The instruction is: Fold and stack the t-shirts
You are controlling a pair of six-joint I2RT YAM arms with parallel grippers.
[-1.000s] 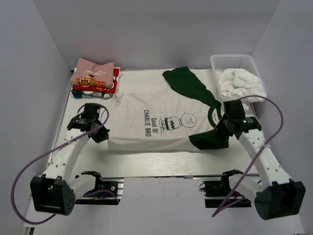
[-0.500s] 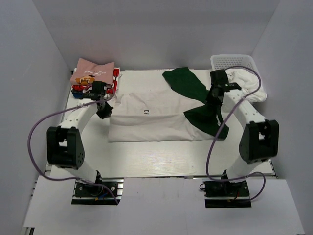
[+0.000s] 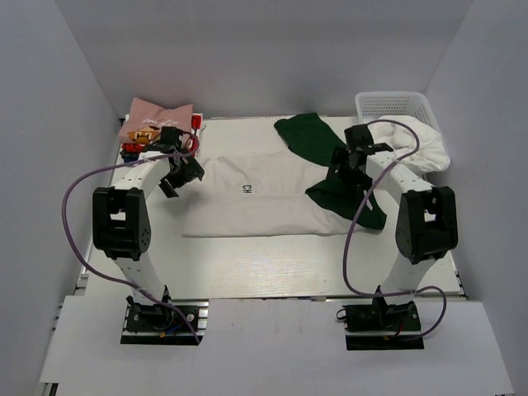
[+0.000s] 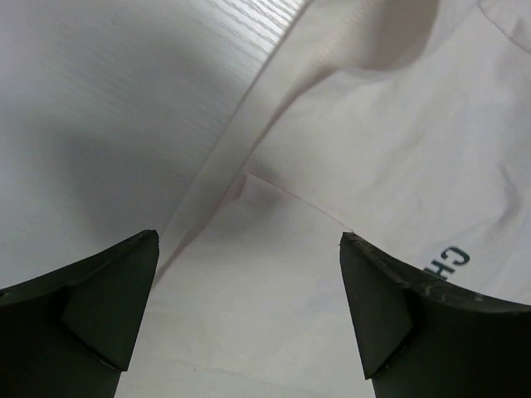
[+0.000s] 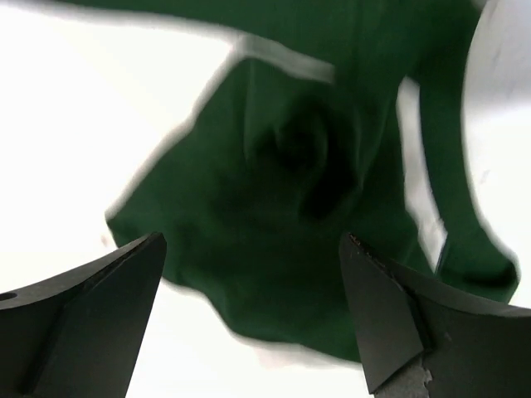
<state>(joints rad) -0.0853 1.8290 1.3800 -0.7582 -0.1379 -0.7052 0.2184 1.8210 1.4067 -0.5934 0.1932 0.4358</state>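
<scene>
The off-white t-shirt lies folded over on the table, only the letters "CH" of its print showing. One dark green sleeve spreads at the back. The other sleeve lies crumpled on the shirt's right end. My left gripper hovers open over the shirt's left end, and in the left wrist view the left gripper has cloth and bare table below it. My right gripper is open above the crumpled sleeve, holding nothing. Folded pink, red and white shirts are stacked at the back left.
A white mesh basket stands at the back right with crumpled white cloth spilling from it. Both arms reach far over the table, their cables looping beside them. White walls close in the left, right and back.
Both grippers carried the shirt's near edge to its middle, folding the near part over and hiding most of the print. Both have since opened and let go.
</scene>
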